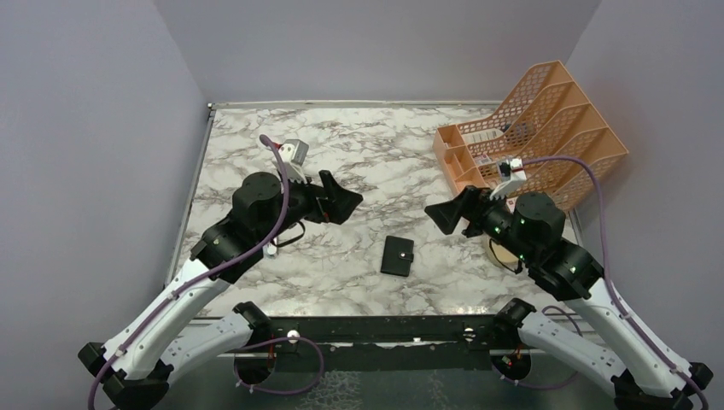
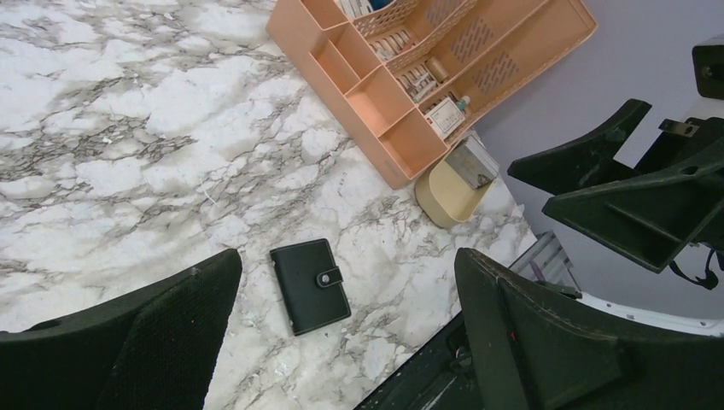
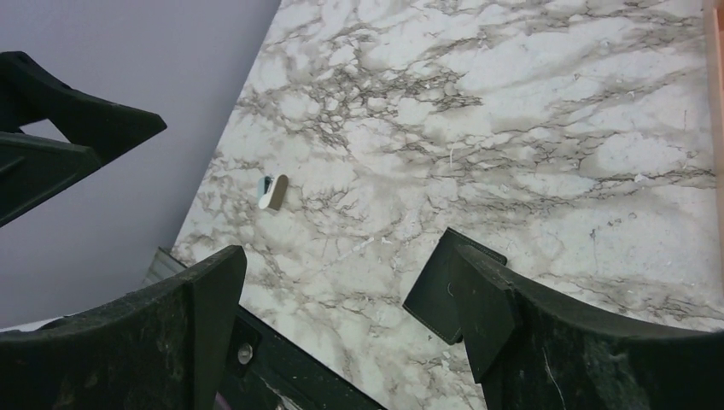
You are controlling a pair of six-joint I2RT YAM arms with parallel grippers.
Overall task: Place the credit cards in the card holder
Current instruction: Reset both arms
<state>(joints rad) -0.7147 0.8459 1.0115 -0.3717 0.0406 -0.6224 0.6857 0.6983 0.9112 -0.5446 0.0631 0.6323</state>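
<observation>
The card holder (image 1: 397,254) is a small black case, folded shut with its snap tab fastened, lying flat on the marble table (image 1: 367,145) near the front edge. My left gripper (image 1: 346,201) hovers up and to its left, open and empty. In the left wrist view the card holder (image 2: 310,286) lies below and between the spread fingers of the left gripper (image 2: 347,256). My right gripper (image 1: 444,213) hovers up and to the right, open and empty. In the right wrist view one finger of the right gripper (image 3: 341,248) partly covers the card holder (image 3: 434,295). No credit cards are in view.
An orange mesh file rack (image 1: 534,128) holding small boxes stands at the back right. A tan oval dish (image 2: 448,192) sits just in front of it, under my right arm. A small whitish object (image 3: 273,192) lies near the table's left front.
</observation>
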